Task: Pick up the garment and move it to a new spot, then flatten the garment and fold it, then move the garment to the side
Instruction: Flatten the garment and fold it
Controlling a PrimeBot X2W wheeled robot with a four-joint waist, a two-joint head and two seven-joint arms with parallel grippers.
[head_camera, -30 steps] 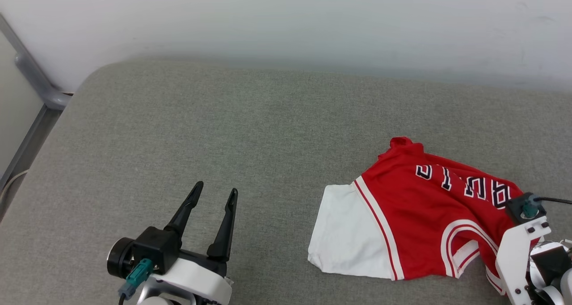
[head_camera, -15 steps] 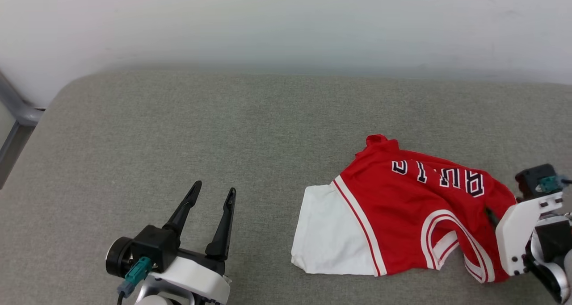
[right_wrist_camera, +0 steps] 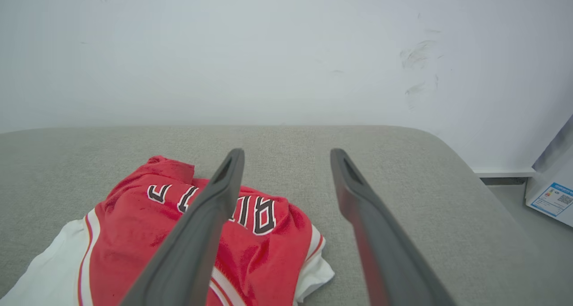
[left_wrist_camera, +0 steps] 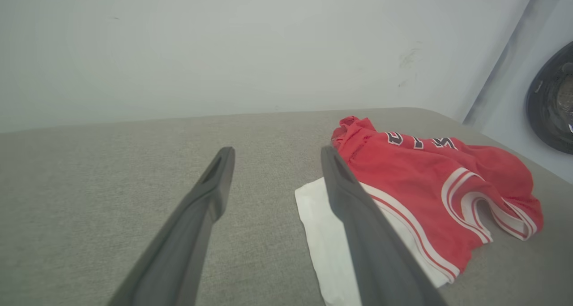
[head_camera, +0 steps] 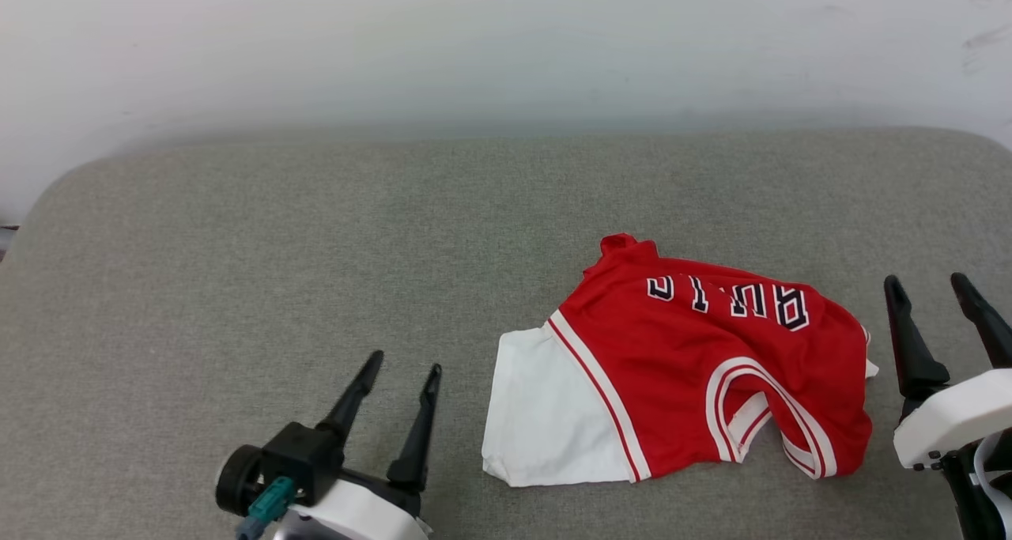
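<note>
Left gripper hangs near the front edge of the surface, fingers spread wide, holding nothing. Garment lies bunched right of centre, white sleeve toward that gripper, the rest rumpled. Right gripper sits just beside its right side, fingers apart, empty too. Looks to me like flattening comes next: grab two corners, pull outward. Loads of bare room left and back; right edge is near, so I'd spread leftward.

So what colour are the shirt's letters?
Black with white outlines on the garment; best in the head view.
</note>
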